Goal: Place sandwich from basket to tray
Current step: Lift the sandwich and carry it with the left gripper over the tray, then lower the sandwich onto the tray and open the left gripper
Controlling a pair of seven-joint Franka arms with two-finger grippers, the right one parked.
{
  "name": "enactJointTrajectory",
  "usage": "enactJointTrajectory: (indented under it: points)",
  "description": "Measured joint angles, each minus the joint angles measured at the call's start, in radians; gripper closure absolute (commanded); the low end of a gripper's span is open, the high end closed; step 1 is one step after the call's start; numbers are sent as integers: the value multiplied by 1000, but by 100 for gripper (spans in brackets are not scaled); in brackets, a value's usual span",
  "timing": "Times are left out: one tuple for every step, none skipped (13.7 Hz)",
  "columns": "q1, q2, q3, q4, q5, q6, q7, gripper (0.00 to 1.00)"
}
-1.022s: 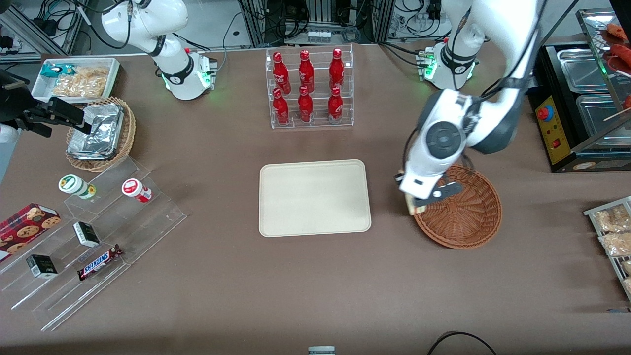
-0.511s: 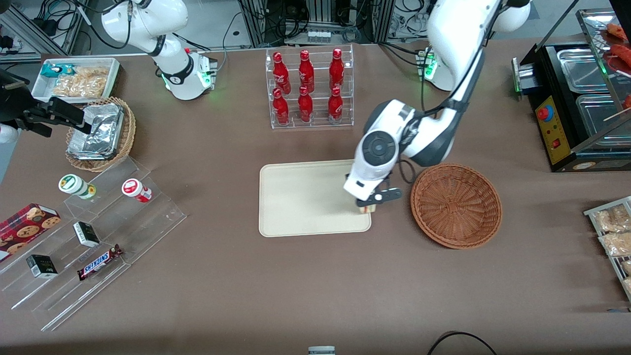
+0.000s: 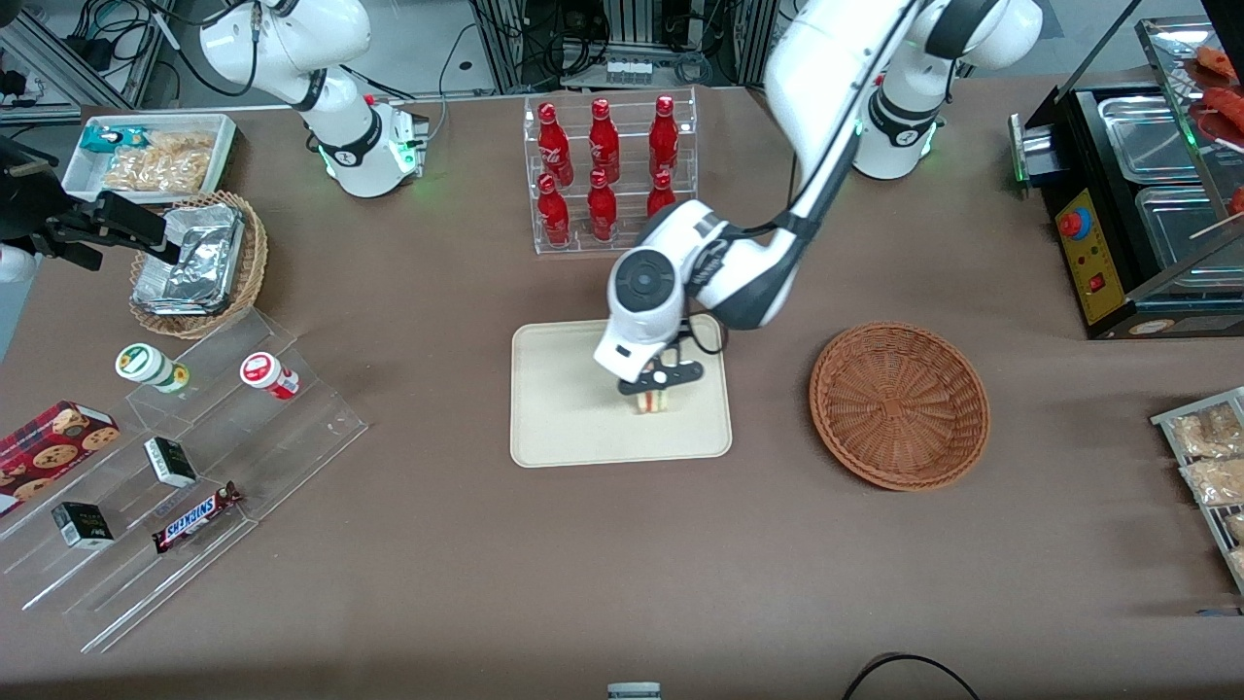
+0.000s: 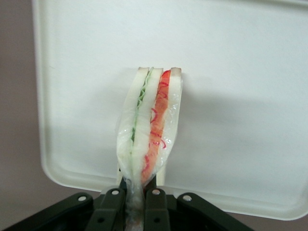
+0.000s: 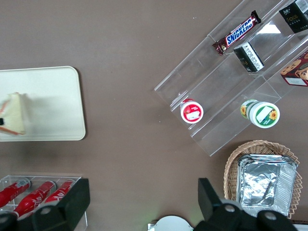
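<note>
One sandwich [image 3: 653,400] hangs pinched between the closed fingers of the left gripper [image 3: 659,382], just right of the centre of the front view and over the cream tray [image 3: 564,408]. The wrist camera shows the wedge [image 4: 148,127] edge-on, wrapped in clear film, its green and red filling layers between pale bread, with the black fingers [image 4: 111,208] clamped on its near end and the tray [image 4: 250,96] spread below it. Whether the sandwich touches the tray surface cannot be told. From the parked arm's wrist camera the wedge [image 5: 13,113] shows over the tray [image 5: 53,103] at the left edge of the frame.

Right of the tray in the front view, the reddish-brown basket [image 3: 900,403] sits well apart from the gripper, with nothing in it. Above the tray in the frame, a clear rack of red bottles [image 3: 607,170] stands close to the working arm's elbow; the arm's forearm crosses in front of its lower right bottle. At the left of the frame lie a tan wicker basket of foil packs [image 3: 194,262], a white bin of snack bags [image 3: 151,156], and clear stepped shelves [image 3: 185,467] carrying two small cups, dark boxes, a cookie box and a Snickers bar [image 3: 197,516]. At the right edge stands a black food warmer [image 3: 1127,204].
</note>
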Motion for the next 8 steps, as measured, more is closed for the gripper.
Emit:
enactJointTrajectory:
  points:
    - [-16, 11, 0, 6, 0, 18, -13, 93]
    - [-24, 19, 0, 9, 0, 38, -20, 93]
    - [-25, 22, 0, 10, 0, 57, -21, 93]
    - [-25, 22, 3, 11, 0, 73, -21, 93]
    - [-24, 22, 7, 12, 0, 85, -21, 93]
    - [-24, 22, 10, 13, 0, 91, -21, 93]
    - [-23, 22, 11, 14, 0, 92, -21, 92]
    - [-23, 23, 11, 14, 0, 92, -21, 90]
